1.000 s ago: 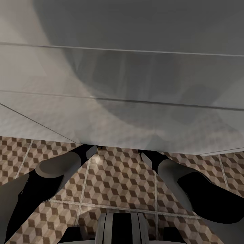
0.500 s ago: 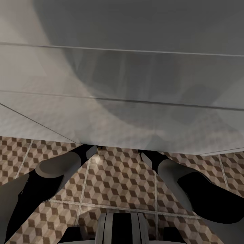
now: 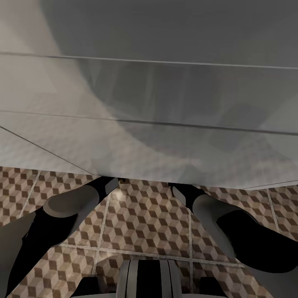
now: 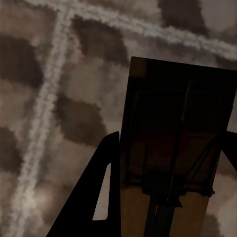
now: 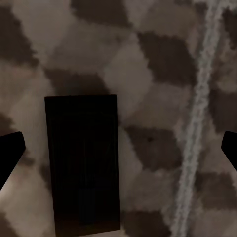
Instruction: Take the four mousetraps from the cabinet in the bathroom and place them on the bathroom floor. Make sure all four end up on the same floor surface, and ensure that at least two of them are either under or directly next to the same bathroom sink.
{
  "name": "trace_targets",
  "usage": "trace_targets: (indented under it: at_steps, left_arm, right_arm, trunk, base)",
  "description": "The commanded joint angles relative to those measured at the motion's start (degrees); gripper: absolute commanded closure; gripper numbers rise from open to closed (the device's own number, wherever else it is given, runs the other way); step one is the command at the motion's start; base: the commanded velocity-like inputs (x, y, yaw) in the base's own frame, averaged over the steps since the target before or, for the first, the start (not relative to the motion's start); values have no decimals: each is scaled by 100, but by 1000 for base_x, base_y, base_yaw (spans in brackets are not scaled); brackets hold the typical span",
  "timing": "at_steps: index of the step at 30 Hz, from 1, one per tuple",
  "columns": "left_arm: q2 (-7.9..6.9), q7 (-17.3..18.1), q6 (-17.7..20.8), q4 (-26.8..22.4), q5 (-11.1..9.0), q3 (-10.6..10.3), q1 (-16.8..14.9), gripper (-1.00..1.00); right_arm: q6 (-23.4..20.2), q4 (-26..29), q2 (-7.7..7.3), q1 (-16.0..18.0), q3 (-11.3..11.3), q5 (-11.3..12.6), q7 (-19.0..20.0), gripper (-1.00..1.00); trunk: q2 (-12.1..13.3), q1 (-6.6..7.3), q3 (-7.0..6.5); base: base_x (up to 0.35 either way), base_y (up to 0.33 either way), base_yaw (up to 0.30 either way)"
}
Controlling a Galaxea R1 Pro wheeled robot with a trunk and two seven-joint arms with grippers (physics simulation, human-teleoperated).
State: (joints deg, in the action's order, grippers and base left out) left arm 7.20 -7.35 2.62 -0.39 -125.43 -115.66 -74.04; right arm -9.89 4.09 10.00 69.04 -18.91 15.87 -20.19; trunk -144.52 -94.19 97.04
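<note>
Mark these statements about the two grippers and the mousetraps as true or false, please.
1. In the left wrist view, a mousetrap sits between the left gripper fingers. True.
2. The right gripper is closed on a mousetrap. False: its fingertips stand wide apart, and the mousetrap lies flat on the floor between them.
3. The floor has plain white tiles. False: it has a brown and beige cube pattern.
4. In the head view, both arms reach under a large pale surface. True.
</note>
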Motion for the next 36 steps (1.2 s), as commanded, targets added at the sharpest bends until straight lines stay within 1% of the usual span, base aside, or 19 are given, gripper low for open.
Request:
trace_targets:
  at_steps: [1, 19, 27, 29, 32, 36]
  left_arm:
    - [0, -47, 17, -5, 1, -88, -296, 100]
    - [-8, -78, 15, 3, 1, -90, -296, 100]
    - [-44, -110, 61, 65, -3, -97, -296, 100]
    - [-52, -115, 164, 77, -1, -101, -296, 100]
    - [-73, -123, 469, 98, -6, -104, -296, 100]
    - [-117, -127, 636, 106, -8, -112, -296, 100]
  right_arm:
    - [-40, 13, 0, 347, -7, 65, -29, -100]
    - [-40, 20, 0, 347, -7, 57, -30, -100]
    - [-5, 34, 0, 347, -7, 56, -40, -100]
    - [35, 38, -2, 347, -7, 56, -43, -100]
    - [95, 72, -1, 347, -7, 57, -49, -100]
    - [120, 93, 0, 346, -7, 57, -54, -100]
  trunk:
    - [-2, 2, 1]
    - [-2, 2, 1]
    - [-2, 2, 1]
    - [-2, 2, 1]
    - [-2, 2, 1]
    - [-2, 2, 1]
  base:
    - [0, 0, 0]
    - [0, 0, 0]
    - [0, 0, 0]
    - [0, 0, 0]
    - [0, 0, 0]
    - [0, 0, 0]
